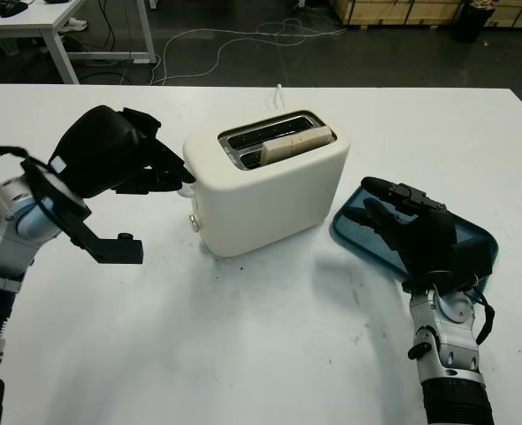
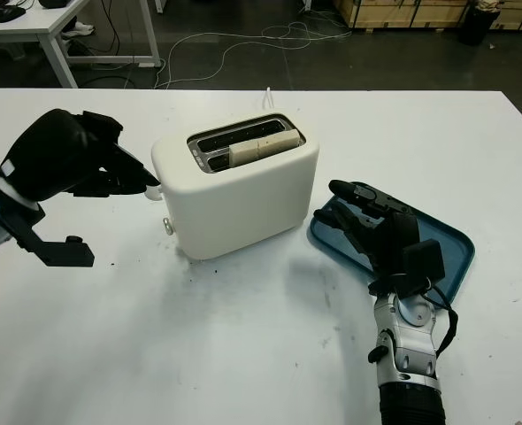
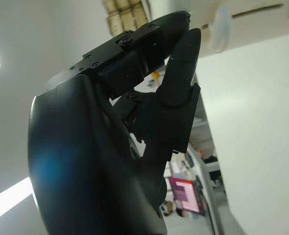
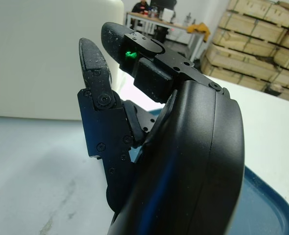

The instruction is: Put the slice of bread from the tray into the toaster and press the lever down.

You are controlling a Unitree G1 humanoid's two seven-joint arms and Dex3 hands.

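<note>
Bread (image 1: 289,143): in toaster (image 1: 270,186) slot, centre frame, long axis along slot.
Lever (image 1: 187,185): on toaster's left end, just clear of left hand (image 1: 119,159) fingertips; fingers curled, gripping nothing.
Right hand (image 1: 420,232): open over tray (image 1: 480,237), lower right.

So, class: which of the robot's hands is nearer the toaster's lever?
Left. The left hand has fingertips near the lever on the toaster; the right hand is over the tray.

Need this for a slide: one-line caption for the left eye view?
Bread sits in the toaster; left hand reaches for its lever, right hand open over the tray.
</note>
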